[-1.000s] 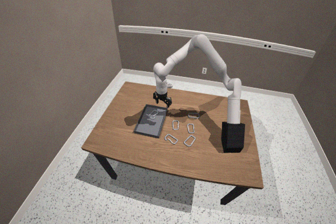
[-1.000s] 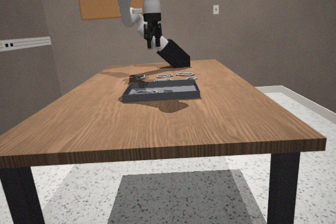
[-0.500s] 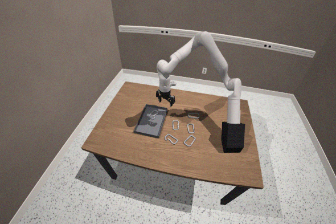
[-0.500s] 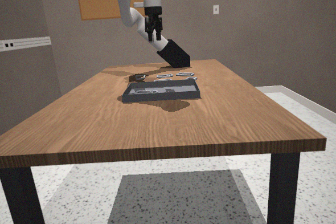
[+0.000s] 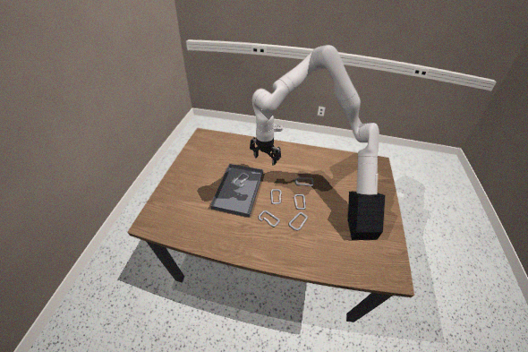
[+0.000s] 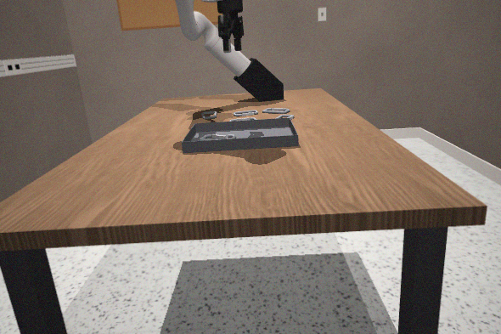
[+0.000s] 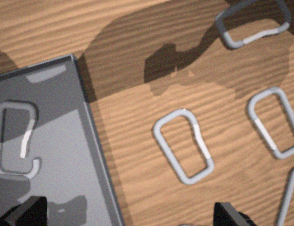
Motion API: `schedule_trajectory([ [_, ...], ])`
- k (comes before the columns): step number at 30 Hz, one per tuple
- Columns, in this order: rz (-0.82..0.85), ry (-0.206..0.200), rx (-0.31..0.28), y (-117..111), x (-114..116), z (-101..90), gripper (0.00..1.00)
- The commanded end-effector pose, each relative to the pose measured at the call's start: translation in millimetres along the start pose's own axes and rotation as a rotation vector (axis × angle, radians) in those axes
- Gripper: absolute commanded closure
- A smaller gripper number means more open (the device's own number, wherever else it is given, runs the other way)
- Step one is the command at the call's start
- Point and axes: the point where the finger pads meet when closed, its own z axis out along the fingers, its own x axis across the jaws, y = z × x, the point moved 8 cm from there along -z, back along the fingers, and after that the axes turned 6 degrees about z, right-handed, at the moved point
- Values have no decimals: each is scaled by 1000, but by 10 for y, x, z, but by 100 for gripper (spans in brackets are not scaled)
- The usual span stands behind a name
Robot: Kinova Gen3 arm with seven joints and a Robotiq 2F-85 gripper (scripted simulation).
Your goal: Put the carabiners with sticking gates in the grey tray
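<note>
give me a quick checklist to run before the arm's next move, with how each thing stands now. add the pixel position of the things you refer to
1. Gripper [image 5: 266, 157] [image 6: 233, 48] open with nothing between its fingers: ok
2. Gripper raised above the tray [image 5: 231, 211] [image 6: 242, 143] [image 7: 98, 140] walls: ok
3. Carabiner in the tray [image 5: 241, 179] [image 7: 25, 142] lying within the walls, its gate standing open: ok
4. All carabiners with a gate standing open in the tray: not ok, the one on the table by the tray's near corner [image 5: 274, 221] looks open at one end
5. Remaining four carabiners on the table spring shut when pushed: cannot tell
</note>
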Motion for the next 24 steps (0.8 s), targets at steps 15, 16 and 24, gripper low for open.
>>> schedule_trajectory([
  [15,-4,-1,0,-166,649,-685,0],
  [16,-4,-1,0,-166,649,-685,0],
  [24,-4,-1,0,-166,649,-685,0],
])
